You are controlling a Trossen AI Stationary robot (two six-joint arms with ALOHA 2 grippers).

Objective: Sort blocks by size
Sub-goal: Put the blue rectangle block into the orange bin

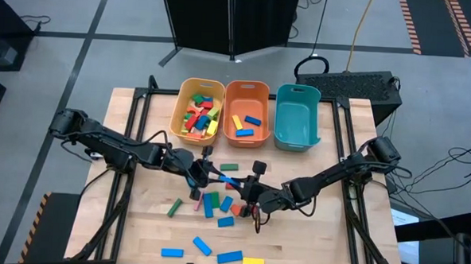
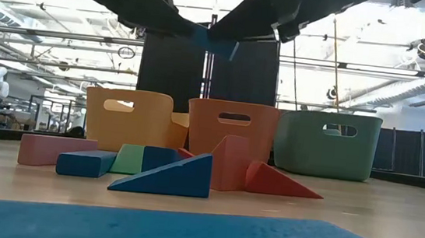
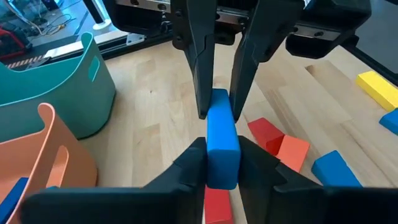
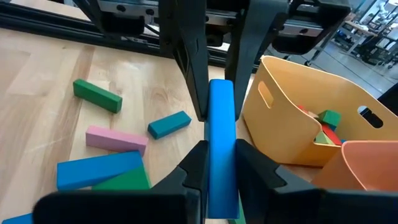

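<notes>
A blue bar (image 1: 229, 180) hangs over the middle of the table between my two grippers. My left gripper (image 1: 215, 176) comes from the table's left and is shut on one end of it. My right gripper (image 1: 243, 185) comes from the right and is shut on the other end. The low view shows the bar (image 2: 216, 41) high above the table top. Loose blocks (image 1: 216, 203) in blue, green, pink and red lie on the table below. Behind them stand the yellow bin (image 1: 199, 109), the orange bin (image 1: 246, 111) and the teal bin (image 1: 297, 116). My left gripper pinches the bar's left end (image 3: 222, 168) between its two fingers, on the two long side faces. The fingers come about level from the table's left and lie along the bar. The bar is lifted clear of the table. My right gripper pinches the bar's right end (image 4: 221, 177) between its two fingers, on the same two side faces. The fingers come about level from the table's right and lie along the bar, tip to tip with the left gripper's fingers (image 4: 196, 74).
The yellow bin holds several mixed blocks; the orange bin holds a few blue and yellow ones. A green bar (image 1: 229, 167) lies behind the grippers. Blue bars (image 1: 203, 246) and a yellow bar (image 1: 254, 262) lie near the front edge.
</notes>
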